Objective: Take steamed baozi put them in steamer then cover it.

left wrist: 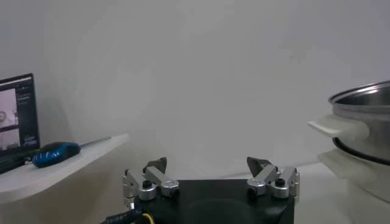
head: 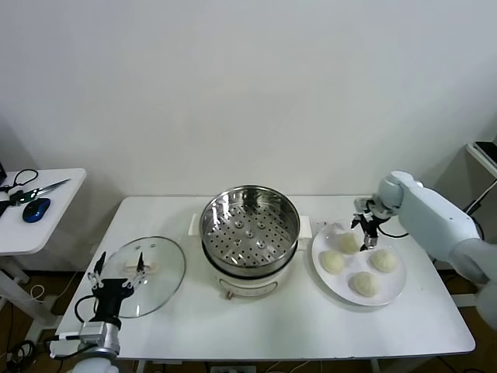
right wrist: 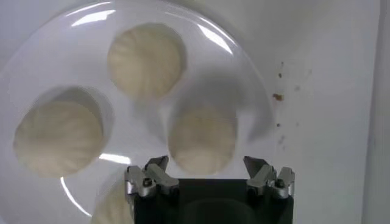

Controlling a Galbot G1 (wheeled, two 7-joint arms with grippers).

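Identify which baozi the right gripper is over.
The right gripper hangs over the rear baozi; the other three lie farther forward.

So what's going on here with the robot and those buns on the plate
The right gripper hangs open over the white plate, lined up on the nearest of four steamed baozi, none picked up yet. The steamer stands open in the middle of the table with its perforated tray bare. The cover lies flat on the table to the steamer's left. The left gripper waits open near that lid, holding nothing.
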